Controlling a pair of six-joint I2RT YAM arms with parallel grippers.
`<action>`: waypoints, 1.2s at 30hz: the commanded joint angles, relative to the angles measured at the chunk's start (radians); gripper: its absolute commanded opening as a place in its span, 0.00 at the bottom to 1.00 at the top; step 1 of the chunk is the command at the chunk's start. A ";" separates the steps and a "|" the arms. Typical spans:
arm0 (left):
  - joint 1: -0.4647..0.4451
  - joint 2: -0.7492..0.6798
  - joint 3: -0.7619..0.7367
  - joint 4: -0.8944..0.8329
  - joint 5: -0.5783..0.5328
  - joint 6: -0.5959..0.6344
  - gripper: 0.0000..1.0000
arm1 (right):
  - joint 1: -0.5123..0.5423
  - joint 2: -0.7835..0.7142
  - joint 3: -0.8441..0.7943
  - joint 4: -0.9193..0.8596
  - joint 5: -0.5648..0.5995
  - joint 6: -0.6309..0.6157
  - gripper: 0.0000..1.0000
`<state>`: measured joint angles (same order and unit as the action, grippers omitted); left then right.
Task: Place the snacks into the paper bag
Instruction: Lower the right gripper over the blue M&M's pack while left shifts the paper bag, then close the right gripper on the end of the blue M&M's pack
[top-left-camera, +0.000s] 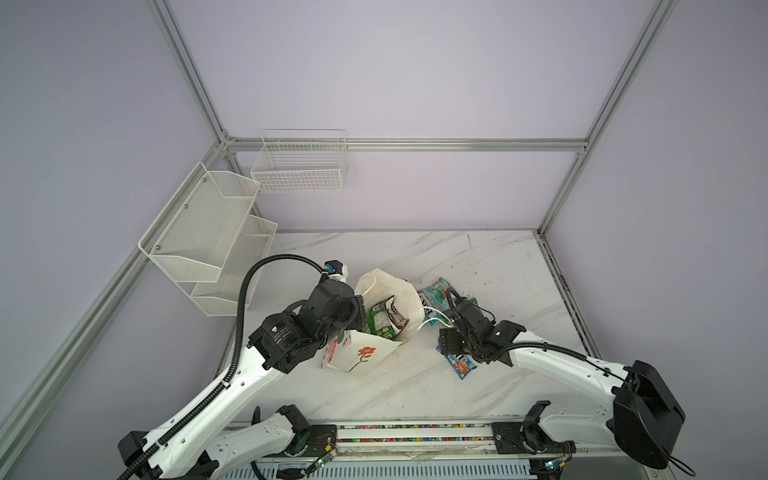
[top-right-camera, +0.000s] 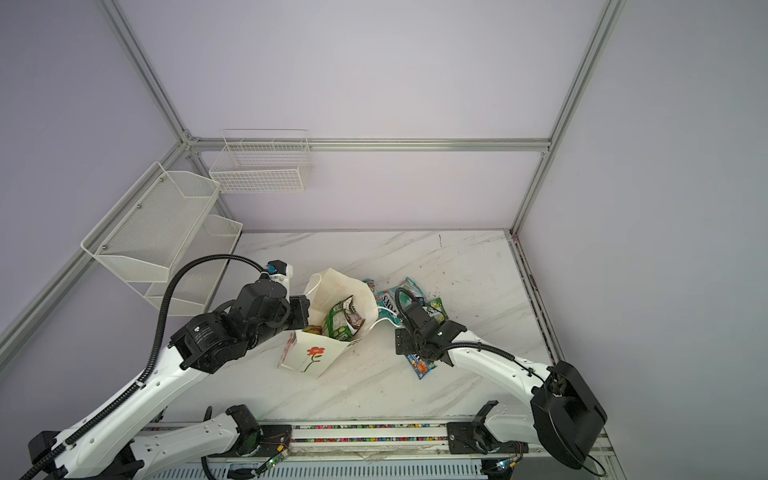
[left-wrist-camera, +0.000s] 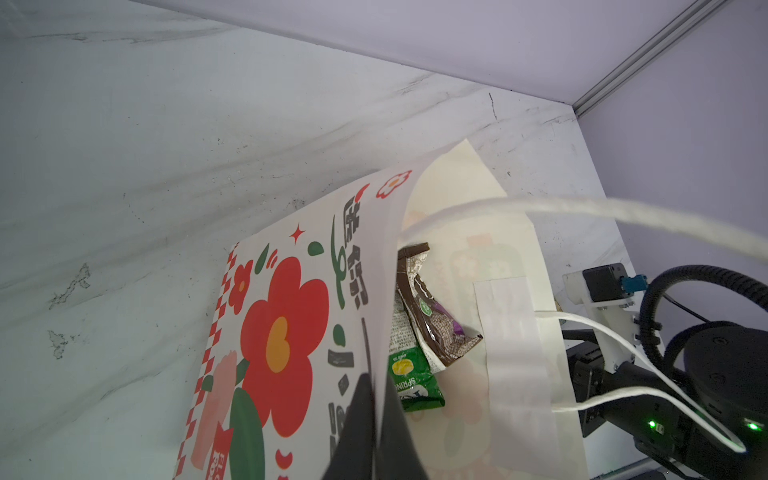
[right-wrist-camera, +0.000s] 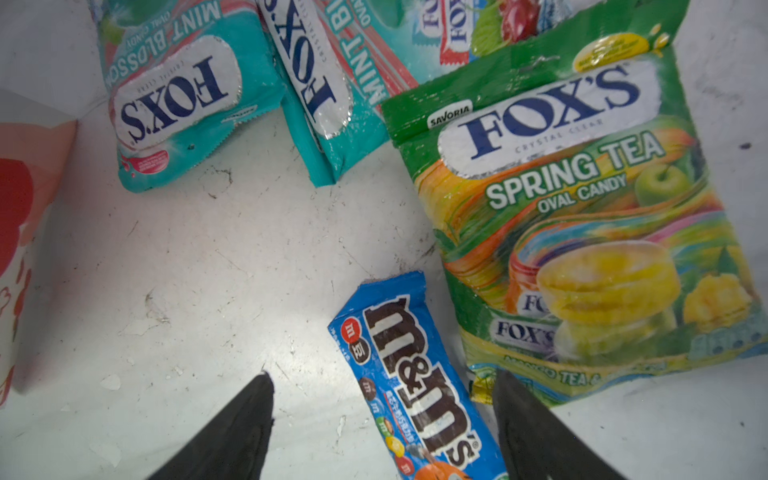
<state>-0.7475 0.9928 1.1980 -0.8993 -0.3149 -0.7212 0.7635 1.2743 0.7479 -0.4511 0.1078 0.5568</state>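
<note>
Mouth of paper bag (left-wrist-camera: 282, 332) held agape: left gripper (left-wrist-camera: 376, 399) pinched on printed wall. Green pouch (left-wrist-camera: 413, 382), brown bar (left-wrist-camera: 432, 320) inside. Right gripper (right-wrist-camera: 384, 374) spread wide, straddling M&M's packet (right-wrist-camera: 415, 374) on table (right-wrist-camera: 187, 270), likely next pick.

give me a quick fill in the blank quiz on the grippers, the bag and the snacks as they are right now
1. The left gripper is ____ on the wall of the paper bag.
2. Inside the bag lie a green pouch and a dark ____ bar.
3. The right gripper hangs open over the blue ____ packet.

Missing words: shut; brown; M&M's
</note>
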 joint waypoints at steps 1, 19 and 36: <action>-0.004 -0.039 0.040 0.099 -0.026 -0.011 0.00 | -0.003 0.014 -0.018 0.030 -0.015 0.012 0.83; -0.003 -0.052 0.026 0.099 -0.030 -0.015 0.00 | -0.004 0.074 -0.048 0.078 -0.022 0.013 0.81; -0.003 -0.051 0.029 0.099 -0.030 -0.012 0.00 | -0.004 0.130 -0.061 0.106 -0.039 0.018 0.80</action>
<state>-0.7475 0.9699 1.1980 -0.9016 -0.3187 -0.7223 0.7635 1.3869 0.6998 -0.3515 0.0681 0.5644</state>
